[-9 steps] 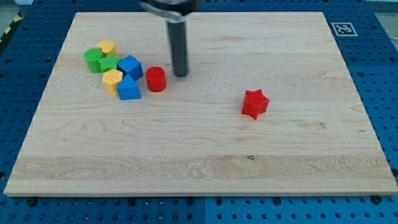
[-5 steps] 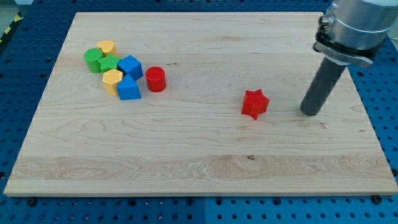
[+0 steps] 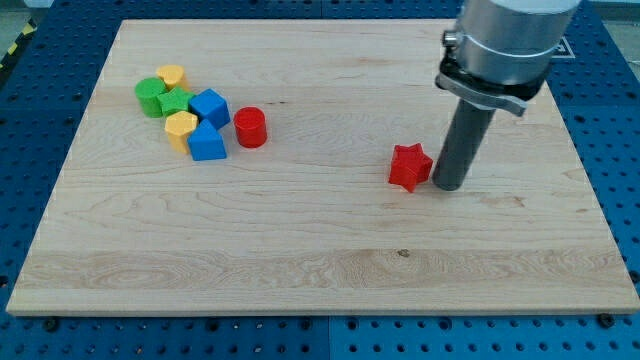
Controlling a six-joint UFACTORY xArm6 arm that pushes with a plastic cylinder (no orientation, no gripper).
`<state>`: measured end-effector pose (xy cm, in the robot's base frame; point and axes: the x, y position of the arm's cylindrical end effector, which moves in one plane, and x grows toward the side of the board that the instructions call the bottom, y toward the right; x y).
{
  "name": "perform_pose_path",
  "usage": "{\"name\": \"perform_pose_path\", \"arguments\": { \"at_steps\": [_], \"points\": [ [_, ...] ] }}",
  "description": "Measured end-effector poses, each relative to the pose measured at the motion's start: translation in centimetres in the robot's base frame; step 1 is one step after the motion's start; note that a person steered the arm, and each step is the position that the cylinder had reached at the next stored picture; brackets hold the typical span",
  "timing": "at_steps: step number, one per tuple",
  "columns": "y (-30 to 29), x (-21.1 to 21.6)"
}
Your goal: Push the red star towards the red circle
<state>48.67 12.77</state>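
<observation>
The red star [image 3: 410, 167] lies right of the board's middle. My tip [image 3: 447, 186] stands just to the star's right, very close to it or touching it. The red circle [image 3: 250, 128] stands at the left, well apart from the star, at the right edge of a cluster of blocks.
The cluster at the upper left holds two blue blocks [image 3: 209, 106] [image 3: 206, 143], two green blocks [image 3: 151, 96] [image 3: 175, 103] and two yellow blocks [image 3: 172, 76] [image 3: 181, 128]. The wooden board [image 3: 320, 270] lies on a blue pegboard surface.
My tip swept from beside the red circle across to the far right of the star, then moved left up against the star's right side. The blocks have not visibly moved.
</observation>
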Motion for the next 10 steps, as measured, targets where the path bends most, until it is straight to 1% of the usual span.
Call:
{"name": "perform_pose_path", "arguments": {
  "at_steps": [2,4,5,7,8,9,10],
  "points": [
    [-4.4,-0.8],
    [-8.3,-3.0],
    [-9.3,-5.9],
    [-11.1,-13.2],
    [-11.1,-13.3],
    [-8.1,-13.1],
    [-4.5,-14.8]
  ]
}}
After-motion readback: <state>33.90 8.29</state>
